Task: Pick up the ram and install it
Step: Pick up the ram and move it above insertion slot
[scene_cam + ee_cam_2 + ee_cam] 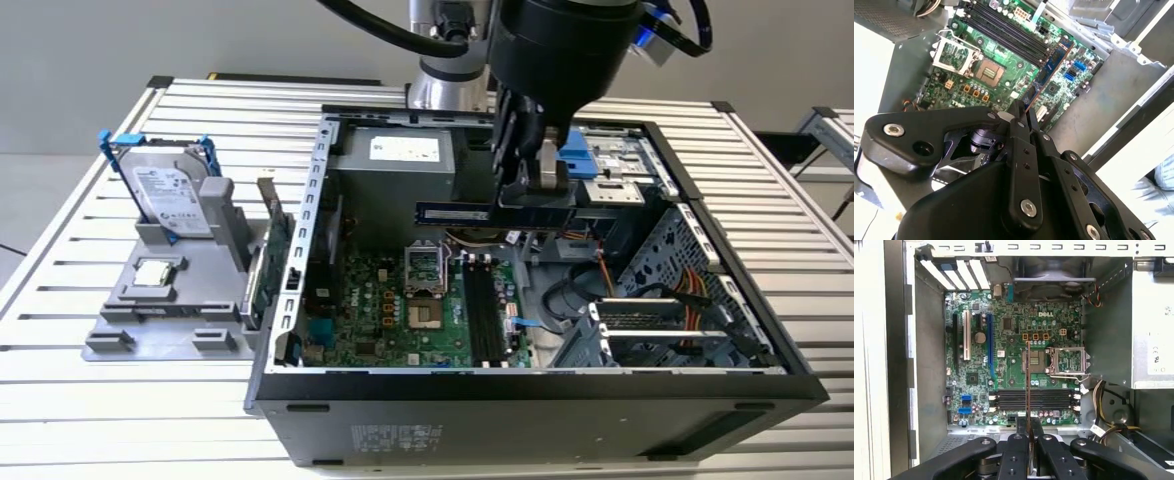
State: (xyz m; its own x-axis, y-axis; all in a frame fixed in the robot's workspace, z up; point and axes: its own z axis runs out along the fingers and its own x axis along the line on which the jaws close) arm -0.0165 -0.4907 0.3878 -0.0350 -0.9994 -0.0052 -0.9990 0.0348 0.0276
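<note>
While the gripper pinches the ram near one end, above the open case in the exterior view's upper middle, its long axis runs left-right, free end leftward, crosswise to the memory slots. Lowered like this, it would likely bridge the slots or pivot in the pinch.

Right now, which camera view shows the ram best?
The exterior view: the ram shows its long flat side there, held level by the gripper above the open computer case. The second wrist view shows the ram slanted and foreshortened. The first wrist view shows it edge-on, as a thin line.
</note>
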